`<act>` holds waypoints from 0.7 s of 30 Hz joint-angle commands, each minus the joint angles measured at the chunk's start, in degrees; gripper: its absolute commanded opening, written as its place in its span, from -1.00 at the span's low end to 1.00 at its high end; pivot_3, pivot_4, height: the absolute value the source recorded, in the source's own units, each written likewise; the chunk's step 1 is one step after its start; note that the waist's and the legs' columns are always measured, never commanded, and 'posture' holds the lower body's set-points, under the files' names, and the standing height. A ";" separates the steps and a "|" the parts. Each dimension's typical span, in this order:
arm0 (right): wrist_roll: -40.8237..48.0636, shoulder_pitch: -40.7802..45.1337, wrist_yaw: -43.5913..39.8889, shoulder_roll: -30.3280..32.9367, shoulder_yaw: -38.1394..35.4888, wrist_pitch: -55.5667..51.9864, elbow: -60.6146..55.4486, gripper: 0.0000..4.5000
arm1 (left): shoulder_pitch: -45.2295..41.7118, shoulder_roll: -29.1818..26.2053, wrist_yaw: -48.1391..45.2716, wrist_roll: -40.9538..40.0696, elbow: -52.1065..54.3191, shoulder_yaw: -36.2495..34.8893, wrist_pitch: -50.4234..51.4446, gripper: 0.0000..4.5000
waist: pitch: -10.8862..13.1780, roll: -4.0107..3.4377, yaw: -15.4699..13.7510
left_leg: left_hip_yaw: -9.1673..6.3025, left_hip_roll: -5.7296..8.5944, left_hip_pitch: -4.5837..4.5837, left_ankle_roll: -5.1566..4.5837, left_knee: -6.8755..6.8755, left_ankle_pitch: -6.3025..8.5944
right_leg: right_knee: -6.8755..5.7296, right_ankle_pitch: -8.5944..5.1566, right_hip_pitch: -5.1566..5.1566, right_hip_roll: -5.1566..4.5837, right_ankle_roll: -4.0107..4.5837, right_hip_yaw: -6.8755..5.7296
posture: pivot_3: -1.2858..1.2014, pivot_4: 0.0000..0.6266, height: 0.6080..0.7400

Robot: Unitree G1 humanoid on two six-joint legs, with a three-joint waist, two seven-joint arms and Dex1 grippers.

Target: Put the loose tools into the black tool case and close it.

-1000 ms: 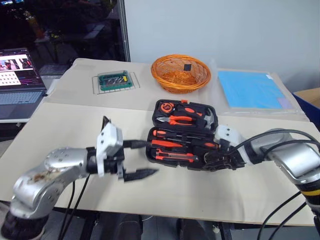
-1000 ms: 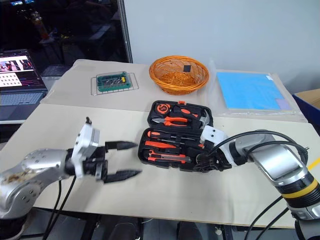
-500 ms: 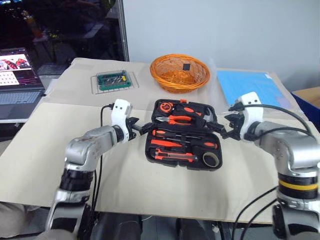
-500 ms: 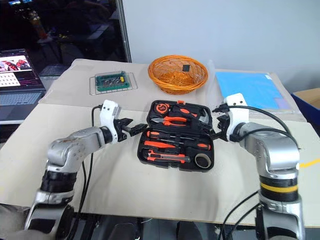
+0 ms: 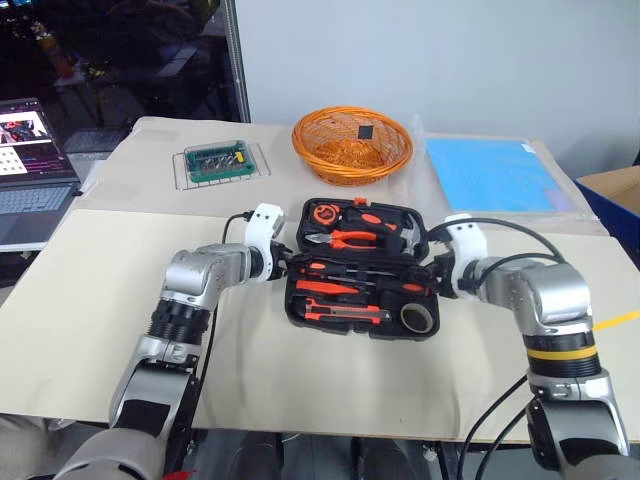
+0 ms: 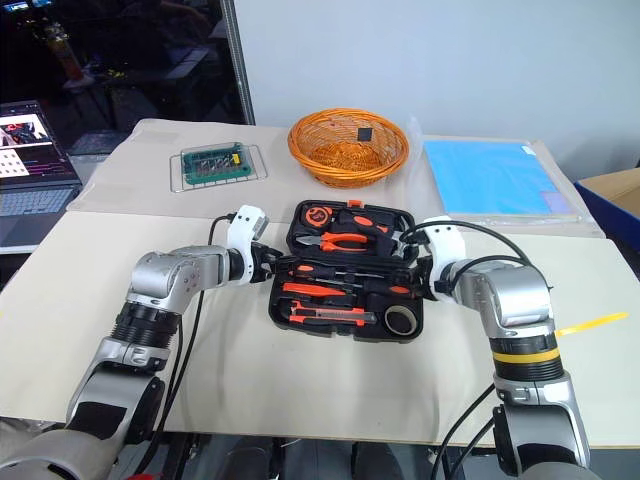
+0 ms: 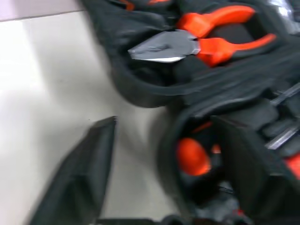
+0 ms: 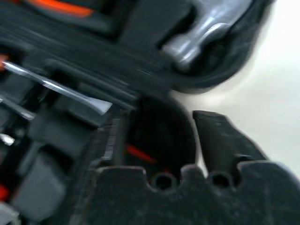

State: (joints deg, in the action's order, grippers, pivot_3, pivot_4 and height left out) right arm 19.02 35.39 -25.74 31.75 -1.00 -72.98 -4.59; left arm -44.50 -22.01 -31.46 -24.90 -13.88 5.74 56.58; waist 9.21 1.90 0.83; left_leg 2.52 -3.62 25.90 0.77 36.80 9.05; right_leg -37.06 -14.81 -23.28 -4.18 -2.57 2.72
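Observation:
The black tool case (image 5: 292,300) lies open at the table's centre. Its near half holds two black-and-orange screwdrivers (image 5: 352,270), a utility knife (image 5: 345,313) and a grey tape roll (image 5: 418,317). My left gripper (image 5: 285,263) is at the case's left end by the hinge. It is open, with one finger (image 7: 79,173) on the table outside and the other (image 7: 248,164) inside the near half, the wall between them. My right gripper (image 5: 437,270) is at the right end, its fingers (image 8: 220,136) on either side of the near half's corner wall.
The lid half holds orange-handled pliers (image 5: 345,238), a hammer (image 5: 405,235) and a tape measure (image 5: 327,213). Behind the case stand an orange wicker basket (image 5: 351,145), a green tray (image 5: 219,161) and a blue sheet (image 5: 495,175). A laptop (image 5: 30,160) sits far left.
Both arms came in from the front corners to the case's two ends by the hinge. The right gripper left the tape roll in the case. Both pairs of fingers are closing over the walls.

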 commanded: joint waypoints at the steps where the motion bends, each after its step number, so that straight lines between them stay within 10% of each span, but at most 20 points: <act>1: 4.00 -2.40 -3.85 0.64 1.08 -1.47 -6.43 -0.65 | 4.18 -1.77 -3.16 -3.57 8.66 0.23 6.96 -0.37 | -0.01 -0.01 0.34 | 0.00 -0.01 -0.01 0.00 0.00 0.00 | 0.00 0.00 0.00 0.01 0.00 0.00 | 0.03 -0.52 1.00; 5: 5.64 -5.74 -4.45 1.89 1.72 -4.06 -13.93 -1.00 | 10.09 -4.16 -3.19 -7.55 19.83 -1.89 14.45 -0.99 | -0.01 -0.02 1.07 | -0.10 -0.15 -0.03 0.02 -0.19 0.04 | 0.03 -0.02 -0.01 0.19 0.03 0.01 | 0.03 -0.52 1.00; 13: 6.58 -13.80 -1.97 2.08 -0.27 -7.07 -28.03 -1.00 | 20.75 -7.52 -1.22 -13.15 38.95 -12.09 25.34 -0.99 | 0.00 -0.01 1.41 | -0.15 -0.15 -0.18 0.04 -0.23 0.03 | -0.03 -0.08 0.06 0.19 0.13 0.00 | 0.03 -0.52 1.00; 15: 6.77 -14.76 -1.53 2.34 -3.59 -7.39 -29.77 -0.63 | 22.54 -8.60 -1.12 -12.93 41.51 -15.40 23.29 -1.00 | 0.00 0.00 1.38 | -0.15 -0.14 -0.29 0.05 -0.23 0.02 | -0.02 -0.08 0.12 0.18 0.13 0.01 | 0.03 -0.52 1.00; 21: 9.36 -13.09 -2.58 6.48 -12.56 -12.13 -33.29 0.26 | 18.95 -9.79 -1.08 -17.27 40.59 -24.93 24.88 -0.06 | 0.04 0.05 0.69 | -0.16 -0.13 -0.32 0.07 -0.19 0.00 | -0.02 -0.09 0.14 0.19 0.17 0.03 | 0.03 -0.52 1.00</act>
State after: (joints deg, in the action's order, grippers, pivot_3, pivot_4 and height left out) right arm 27.65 20.23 -28.15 37.19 -9.64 -83.80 -35.76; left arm -23.37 -30.87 -32.11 -40.49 25.31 -17.09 81.38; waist 9.25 1.95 1.52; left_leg 2.35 -3.75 25.57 0.84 36.62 9.05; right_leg -37.07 -14.90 -23.14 -3.98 -2.40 2.76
